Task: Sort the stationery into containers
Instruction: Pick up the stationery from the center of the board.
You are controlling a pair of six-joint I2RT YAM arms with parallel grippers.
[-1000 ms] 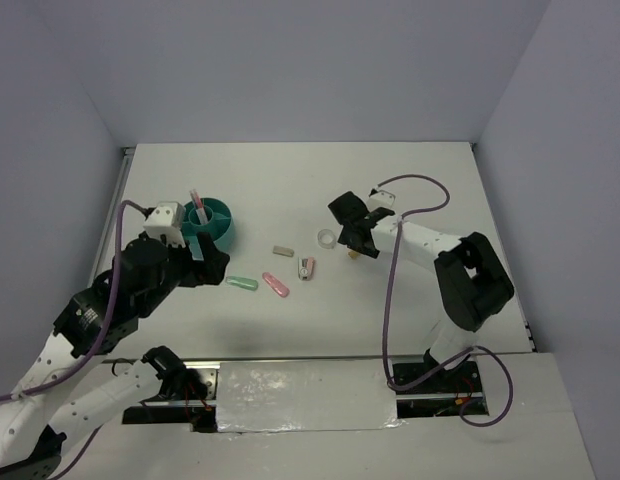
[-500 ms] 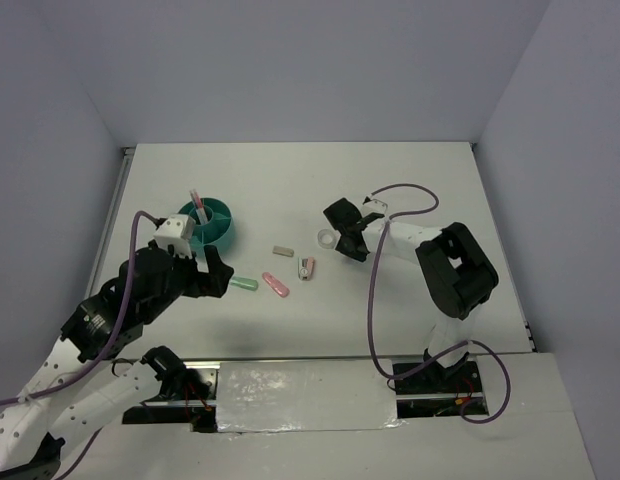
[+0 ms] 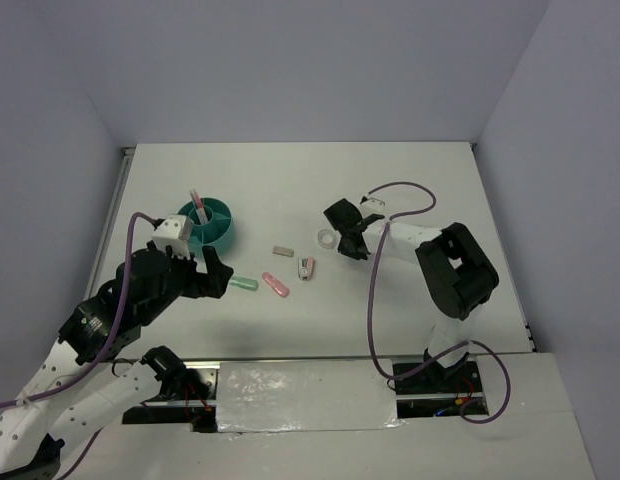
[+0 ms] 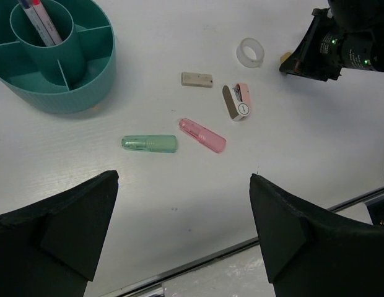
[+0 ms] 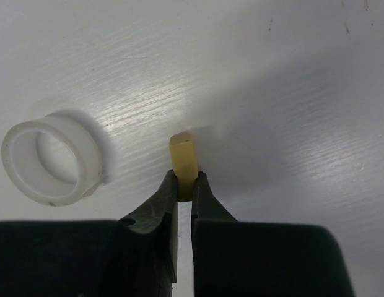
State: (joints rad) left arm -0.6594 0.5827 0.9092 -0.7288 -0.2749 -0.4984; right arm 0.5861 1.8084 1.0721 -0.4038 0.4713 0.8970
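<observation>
The right gripper had its fingers pressed almost together, pinching the near end of a small tan block. The block's long axis ran straight out from the fingertips, in line with them, and its free end pointed away from the wrist. Whether its underside touched the desk could not be told. Just beside it, apart from it on the left of the wrist view, the clear tape ring lay flat with its opening upward. From above, this pair sat right of the desk's middle.

The left gripper hung over the near left part of the desk with its fingers spread wide and holding nothing. Below it, the mint-green highlighter lay with its long axis nearly crosswise in the wrist view. The pink highlighter lay near it, apart, slanting from upper left to lower right. Farther off were a grey block, lying crosswise, and a small pink-and-white item.

The teal organiser cup stood upright at the far left, well apart from the tan block. Pens stood in its central ring, leaning.
</observation>
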